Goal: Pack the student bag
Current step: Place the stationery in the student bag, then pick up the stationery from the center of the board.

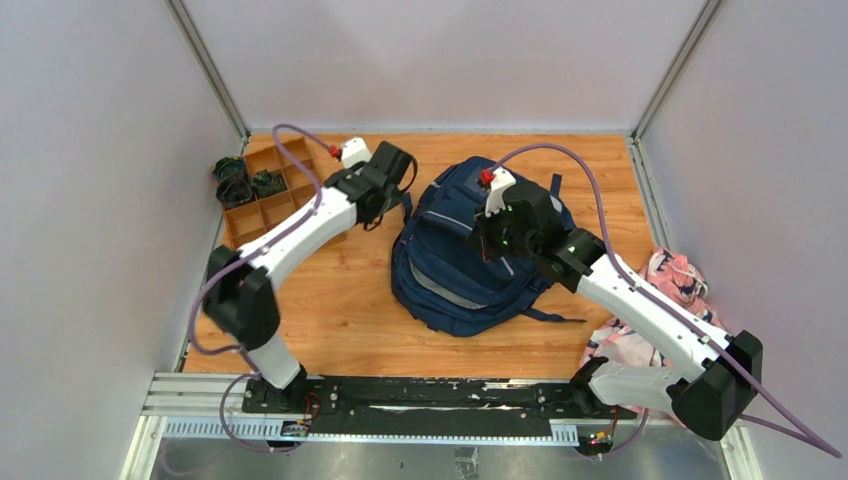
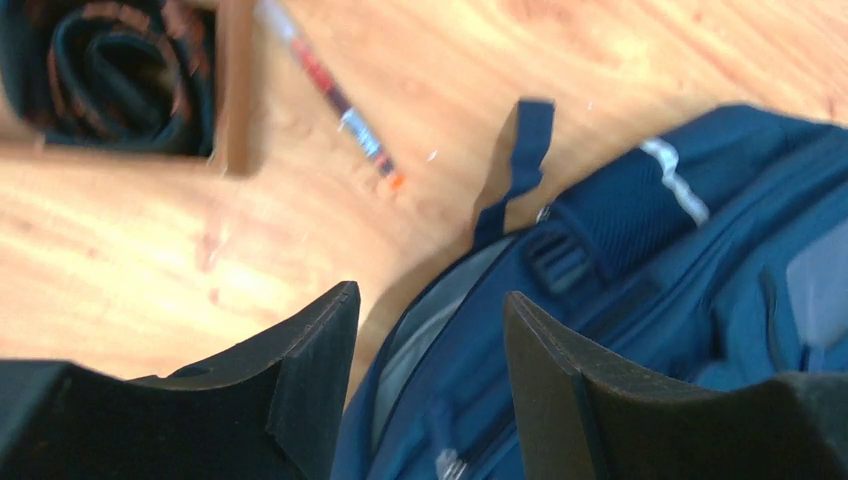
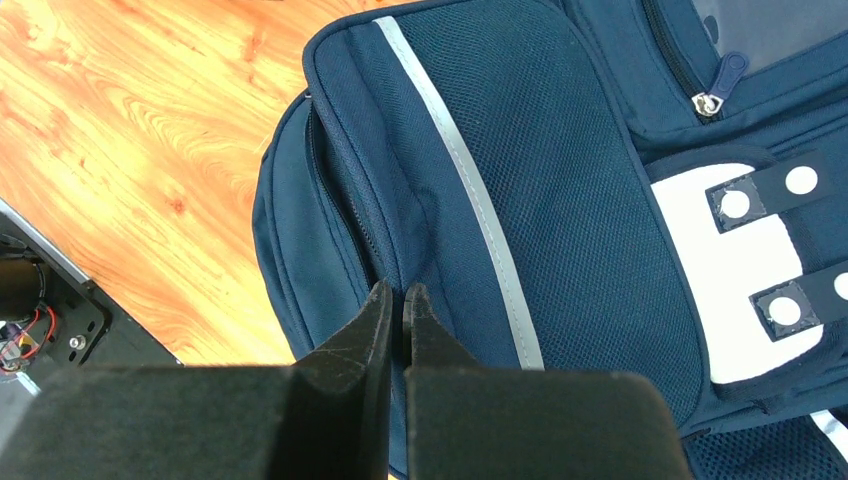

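Note:
The student bag (image 1: 455,270), a navy backpack with light grey stripes, lies flat in the middle of the wooden table. My left gripper (image 2: 428,298) hovers open at the bag's upper left edge. The bag's rim (image 2: 440,400) shows between the spread fingers, and nothing is gripped. A loose navy strap (image 2: 522,150) lies just beyond. My right gripper (image 3: 395,292) is shut, its tips pressed against the bag's side seam (image 3: 345,200) beside the mesh pocket (image 3: 560,200). A fold of the bag's navy fabric is pinched between its jaws. The white dotted patch (image 3: 730,290) shows to the right.
A wooden divided box (image 1: 262,200) with dark rolled items (image 1: 240,182) stands at the far left. A pen (image 2: 338,103) lies on the table between that box and the bag. A pink-and-navy cloth bundle (image 1: 665,295) sits at the right edge. White walls close in the table.

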Controlling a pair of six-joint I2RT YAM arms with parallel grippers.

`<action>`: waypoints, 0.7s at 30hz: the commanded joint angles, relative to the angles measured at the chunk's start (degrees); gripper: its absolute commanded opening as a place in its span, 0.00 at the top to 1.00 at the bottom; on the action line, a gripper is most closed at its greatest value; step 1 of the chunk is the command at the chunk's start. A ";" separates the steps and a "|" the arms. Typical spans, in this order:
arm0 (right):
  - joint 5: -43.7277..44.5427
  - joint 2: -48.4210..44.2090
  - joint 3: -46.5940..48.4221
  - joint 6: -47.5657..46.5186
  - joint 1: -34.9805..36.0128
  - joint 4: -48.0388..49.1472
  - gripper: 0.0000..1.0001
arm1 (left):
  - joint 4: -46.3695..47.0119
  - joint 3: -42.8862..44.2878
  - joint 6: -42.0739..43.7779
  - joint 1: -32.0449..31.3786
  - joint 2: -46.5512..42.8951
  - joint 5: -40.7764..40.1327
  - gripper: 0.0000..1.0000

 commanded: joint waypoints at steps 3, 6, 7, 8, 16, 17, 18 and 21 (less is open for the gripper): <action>1.60 -1.78 0.82 -0.61 1.20 0.01 1.00 | -11.81 17.61 2.40 5.77 16.79 0.00 0.40; 1.47 -2.28 0.32 -0.55 1.17 -0.12 1.00 | -11.80 20.89 1.41 7.83 21.76 1.25 0.38; 1.30 -2.36 0.07 -0.39 1.17 -0.13 1.00 | -11.70 21.49 0.88 8.49 22.96 2.50 0.38; 1.09 -2.36 -0.08 -0.36 1.17 -0.12 1.00 | -11.60 22.50 0.57 8.73 24.17 3.18 0.38; 1.57 -3.65 -1.10 0.14 2.08 -1.06 1.00 | -11.76 26.99 -2.92 11.58 33.04 3.40 0.37; 1.44 -3.98 -1.23 0.13 2.13 -1.27 1.00 | -11.76 26.94 -3.29 12.13 33.90 3.85 0.37; 1.14 -4.37 -1.32 0.15 2.06 -1.53 1.00 | -11.72 26.59 -3.80 12.64 34.52 4.17 0.37; 1.21 -5.71 -2.37 0.33 2.16 -1.98 1.00 | -11.72 25.88 -4.79 13.16 35.62 4.00 0.37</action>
